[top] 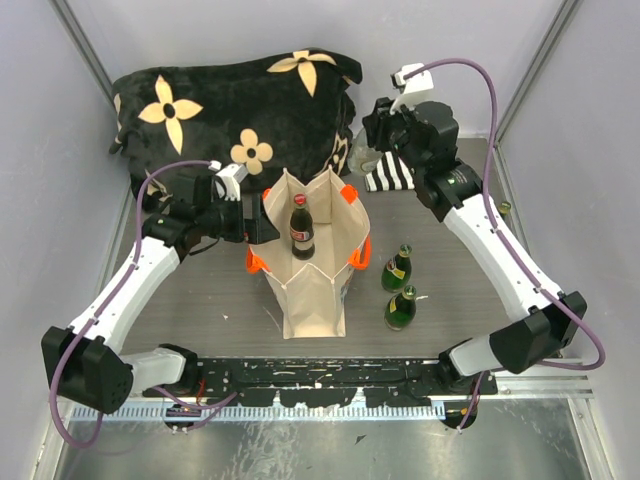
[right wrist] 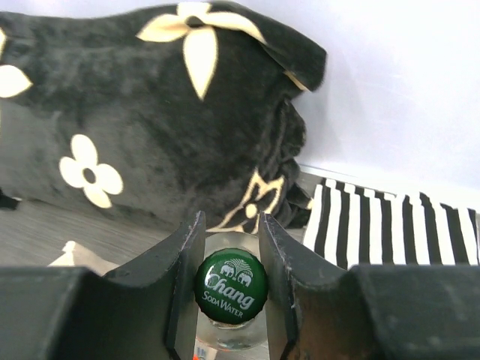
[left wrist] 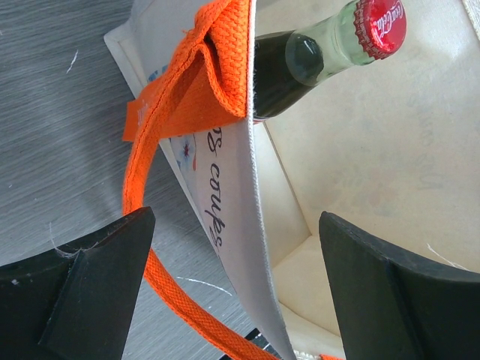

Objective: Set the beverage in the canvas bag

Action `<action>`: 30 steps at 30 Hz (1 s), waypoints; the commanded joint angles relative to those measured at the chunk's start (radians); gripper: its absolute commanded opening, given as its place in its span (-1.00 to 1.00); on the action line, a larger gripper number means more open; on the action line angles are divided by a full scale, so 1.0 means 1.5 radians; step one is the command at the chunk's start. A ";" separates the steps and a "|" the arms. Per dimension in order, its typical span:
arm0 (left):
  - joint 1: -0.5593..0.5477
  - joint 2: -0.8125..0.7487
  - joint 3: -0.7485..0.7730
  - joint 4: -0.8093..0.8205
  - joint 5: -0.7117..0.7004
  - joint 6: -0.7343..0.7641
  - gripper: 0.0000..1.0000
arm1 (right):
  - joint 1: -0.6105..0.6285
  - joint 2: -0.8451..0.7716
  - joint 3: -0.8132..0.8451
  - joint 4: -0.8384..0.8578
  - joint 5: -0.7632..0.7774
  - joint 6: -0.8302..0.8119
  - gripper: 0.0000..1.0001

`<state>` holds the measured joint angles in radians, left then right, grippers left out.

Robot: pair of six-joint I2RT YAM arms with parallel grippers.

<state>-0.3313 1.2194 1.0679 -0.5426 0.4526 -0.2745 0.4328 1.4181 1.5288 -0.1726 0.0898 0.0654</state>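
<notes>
- The canvas bag (top: 312,295) is standing open, holding an upright dark bottle (top: 301,230).
- The left gripper (top: 262,222) is resting at its left rim.
- Two green bottles (top: 397,268) are standing just right of the bag.
- The right gripper (top: 372,135) is holding a clear bottle (top: 364,160).

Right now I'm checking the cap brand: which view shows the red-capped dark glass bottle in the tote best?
Left wrist: the red-capped dark glass bottle is close, cap lettering visible. Top external shows it small, upright inside the beige canvas bag. Right wrist doesn't show it.
</notes>
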 commanded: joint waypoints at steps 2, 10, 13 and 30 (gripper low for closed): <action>-0.004 0.001 0.027 0.023 0.009 -0.004 0.96 | 0.062 -0.054 0.114 0.107 -0.011 -0.013 -0.99; -0.005 -0.003 0.024 0.021 0.007 -0.003 0.97 | 0.158 -0.085 0.129 0.054 0.046 -0.026 -0.98; -0.004 -0.006 0.022 0.021 0.007 -0.003 0.97 | 0.177 -0.104 0.107 0.035 0.068 -0.020 -0.98; -0.005 -0.006 0.025 0.016 0.006 -0.006 0.97 | 0.185 -0.130 -0.077 0.071 0.059 0.038 -0.99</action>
<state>-0.3347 1.2201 1.0679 -0.5373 0.4526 -0.2817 0.7055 1.2503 1.3766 -0.2878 0.1886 0.0952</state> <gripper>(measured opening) 0.983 0.379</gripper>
